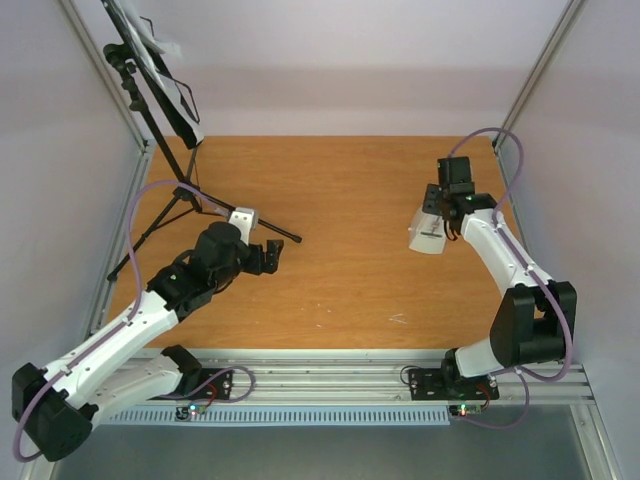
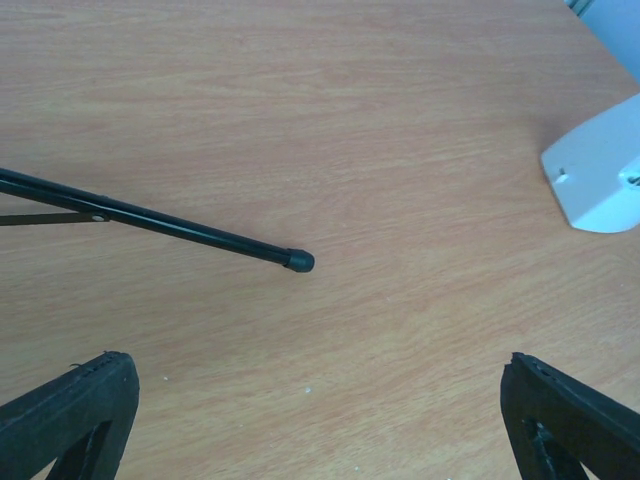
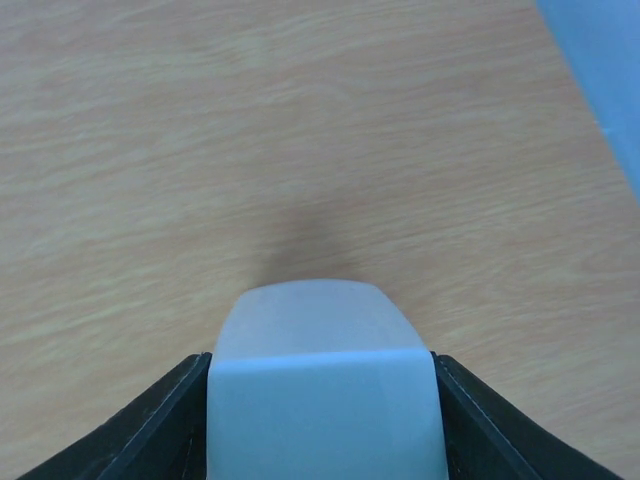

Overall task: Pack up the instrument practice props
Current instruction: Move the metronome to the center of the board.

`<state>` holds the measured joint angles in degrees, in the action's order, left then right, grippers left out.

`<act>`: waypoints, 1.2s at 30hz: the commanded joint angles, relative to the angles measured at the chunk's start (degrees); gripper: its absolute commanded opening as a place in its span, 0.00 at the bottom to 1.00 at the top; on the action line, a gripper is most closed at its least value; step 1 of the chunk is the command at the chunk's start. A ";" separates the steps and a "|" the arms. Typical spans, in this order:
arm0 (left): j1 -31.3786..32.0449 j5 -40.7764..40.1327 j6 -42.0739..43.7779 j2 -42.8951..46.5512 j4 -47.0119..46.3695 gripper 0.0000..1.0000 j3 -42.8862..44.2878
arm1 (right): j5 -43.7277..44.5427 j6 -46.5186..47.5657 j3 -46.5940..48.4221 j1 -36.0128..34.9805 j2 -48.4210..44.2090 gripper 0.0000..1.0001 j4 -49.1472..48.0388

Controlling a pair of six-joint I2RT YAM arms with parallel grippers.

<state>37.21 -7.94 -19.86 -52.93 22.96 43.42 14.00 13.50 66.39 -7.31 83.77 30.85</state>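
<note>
While the right gripper (image 3: pixel 322 440) is clamped on the metronome (image 3: pixel 320 340), apparently raised off the table (image 1: pixel 350 190), packing looks barely begun: ahead of the wide-open, empty left gripper (image 2: pixel 320 430) the music stand (image 1: pixel 150 70) stands unfolded, one leg tip (image 2: pixel 298 261) close, sheet-music pages (image 1: pixel 163 45) on its desk.

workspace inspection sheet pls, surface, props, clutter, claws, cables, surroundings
surface: wooden tabletop, small pale scuff near front
job's things: music stand standing back left, sheet music on its desk; metronome in right claw
clutter: nothing seen
claws: left claw open, empty, beside a stand leg; right claw shut on metronome
cables: purple cable looped over each arm
surroundings: pale walls, metal frame rail at near edge
</note>
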 commanded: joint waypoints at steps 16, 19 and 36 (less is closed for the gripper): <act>-2.72 -0.47 -1.55 -0.37 -1.96 0.99 -2.58 | -3.15 -0.80 -1.90 13.24 0.39 0.73 -2.55; -2.68 -1.79 -2.05 0.22 -2.08 0.99 -3.26 | -3.53 -0.39 -1.49 13.25 -1.05 0.91 -1.65; -10.25 -0.22 -9.24 2.49 -1.71 0.99 -5.98 | -9.69 1.10 3.97 13.20 -20.51 0.98 10.30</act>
<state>30.79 -11.20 -24.51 -49.06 24.03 39.00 14.37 13.98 67.53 5.76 66.11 37.23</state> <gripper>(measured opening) 0.994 0.985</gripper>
